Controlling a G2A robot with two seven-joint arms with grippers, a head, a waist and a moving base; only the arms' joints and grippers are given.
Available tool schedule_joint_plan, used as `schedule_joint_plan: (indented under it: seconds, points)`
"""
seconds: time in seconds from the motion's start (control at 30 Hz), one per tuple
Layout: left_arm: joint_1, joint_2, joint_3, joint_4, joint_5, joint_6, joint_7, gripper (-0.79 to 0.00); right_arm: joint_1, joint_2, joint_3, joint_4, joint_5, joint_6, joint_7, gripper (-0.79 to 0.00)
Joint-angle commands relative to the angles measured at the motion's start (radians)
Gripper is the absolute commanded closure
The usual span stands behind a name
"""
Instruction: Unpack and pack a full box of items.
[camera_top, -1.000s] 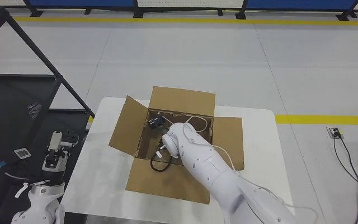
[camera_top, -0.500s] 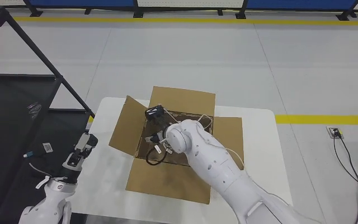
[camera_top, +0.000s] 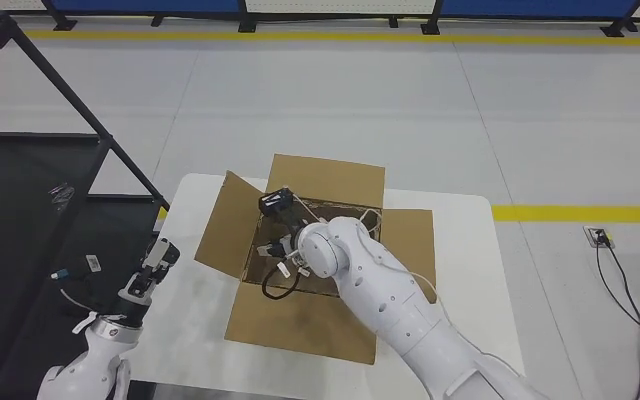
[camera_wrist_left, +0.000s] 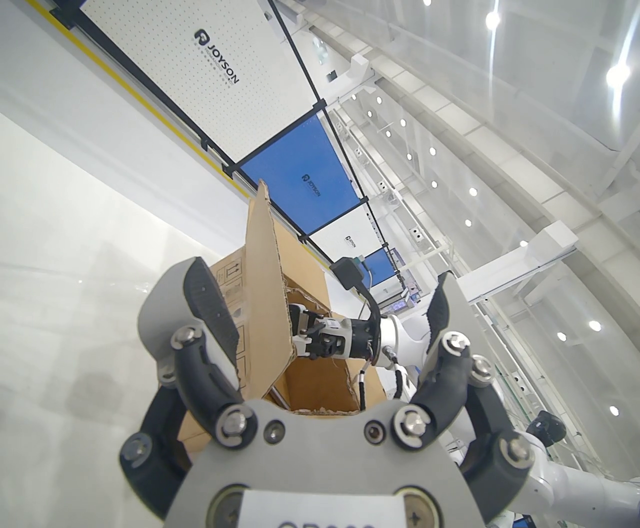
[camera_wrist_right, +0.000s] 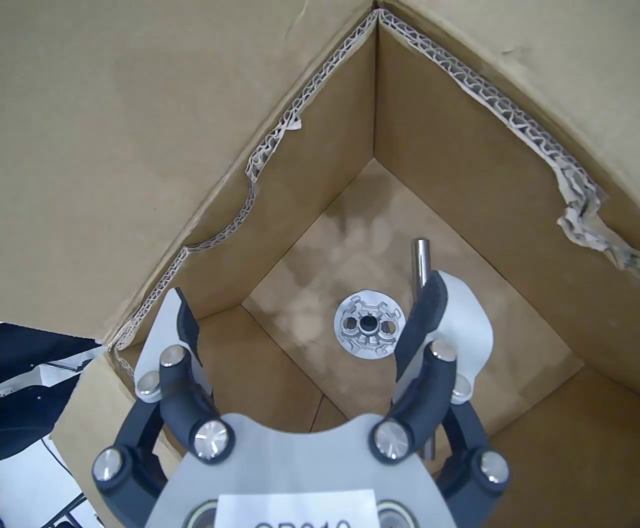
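Note:
An open cardboard box stands in the middle of the white table, all flaps folded out. My right arm's wrist is down inside the box near its left wall. My right gripper hangs open over the box floor. Below it lie a round toothed metal disc and a shiny metal rod, the rod partly hidden behind one finger. My left gripper is open and holds nothing, off the table's left edge, pointing at the box's left flap.
A black metal frame and a dark netted area stand to the left of the table. The box walls leave ample room around the right gripper. Bare table surface lies right of the box.
My left arm has swung right toward the table's left edge. My right wrist has shifted left and up a little inside the box.

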Motion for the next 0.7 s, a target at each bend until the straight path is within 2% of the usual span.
schedule_joint_plan:
  seconds: [0.0, 0.17, 0.27, 0.37, 0.67]
  points:
    - [0.0, 0.0, 0.0, 0.0, 0.0, 0.0, 0.0, -0.785, -0.004, 0.0, 0.0, 0.0, 0.0, 0.0, -0.004, -0.785]
    - [0.0, 0.003, 0.017, -0.014, 0.037, 0.035, -0.02, -0.785, -0.034, 0.014, 0.054, -0.012, 0.026, -0.015, -0.064, -0.785]
    - [-0.003, 0.007, 0.034, -0.022, 0.064, 0.039, -0.058, -0.785, -0.069, 0.036, 0.125, -0.067, 0.061, -0.063, -0.096, -0.785]
    - [-0.006, 0.009, 0.054, -0.028, 0.08, 0.038, -0.075, -0.785, -0.129, 0.067, 0.209, -0.167, 0.085, -0.114, -0.091, -0.785]
    - [-0.019, 0.013, 0.121, -0.076, 0.106, 0.016, -0.112, -0.785, -0.417, 0.157, 0.506, -0.589, 0.196, -0.235, 0.032, -0.785]
